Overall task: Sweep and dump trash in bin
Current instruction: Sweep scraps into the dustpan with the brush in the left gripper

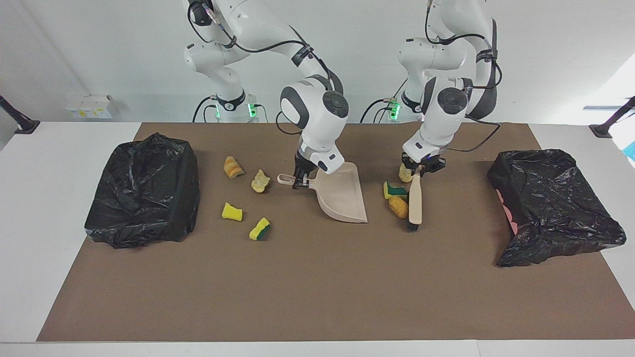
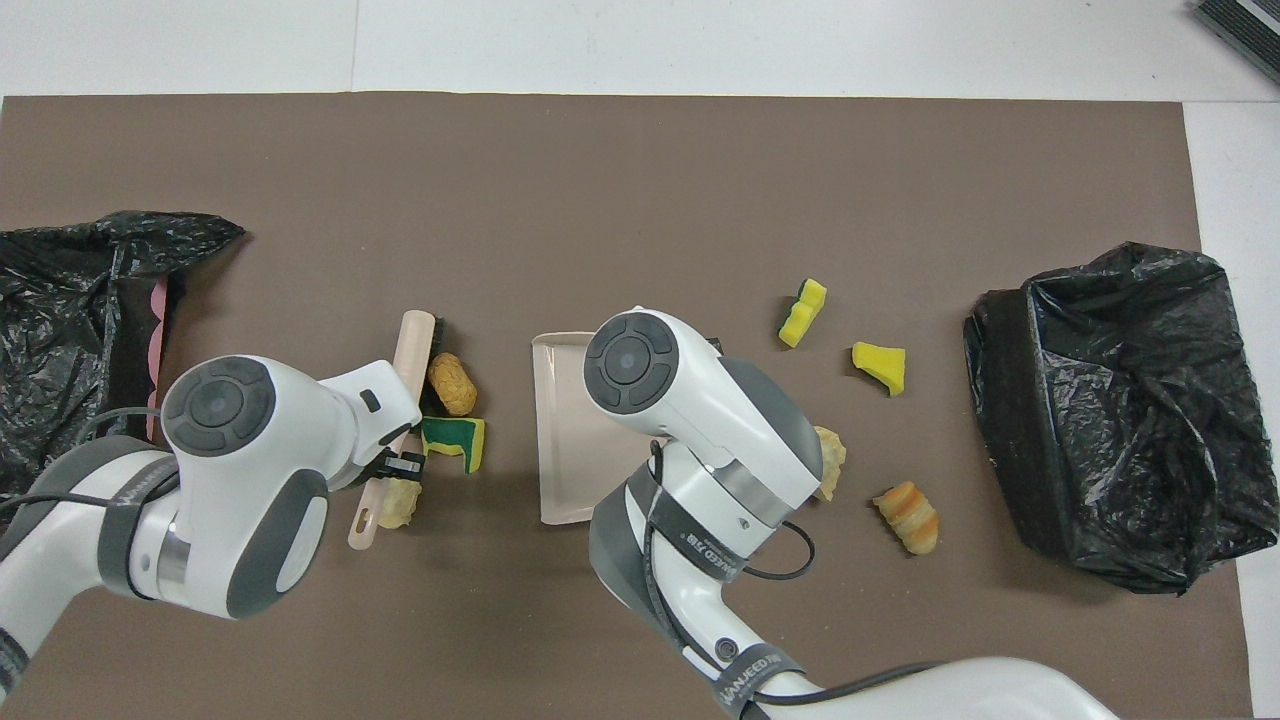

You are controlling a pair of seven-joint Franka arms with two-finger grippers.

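My right gripper (image 1: pixel 301 178) is shut on the handle of the beige dustpan (image 1: pixel 342 196), whose lip rests on the brown mat; in the overhead view the arm hides the gripper and part of the dustpan (image 2: pixel 560 430). My left gripper (image 1: pixel 419 168) is shut on the handle of the beige brush (image 1: pixel 415 201) (image 2: pixel 400 370), bristles down on the mat. A green-backed sponge (image 1: pixel 394 190), a bread lump (image 1: pixel 398 207) and another lump (image 1: pixel 405 172) lie against the brush, on the dustpan's side. Several more scraps, such as a yellow sponge (image 1: pixel 232 212) and a bread lump (image 1: pixel 233 167), lie toward the right arm's end.
A black-bagged bin (image 1: pixel 144 191) (image 2: pixel 1110 410) stands at the right arm's end of the mat. A second black-bagged bin (image 1: pixel 550 203) (image 2: pixel 70 320) stands at the left arm's end. The brown mat (image 1: pixel 317 287) covers the table's middle.
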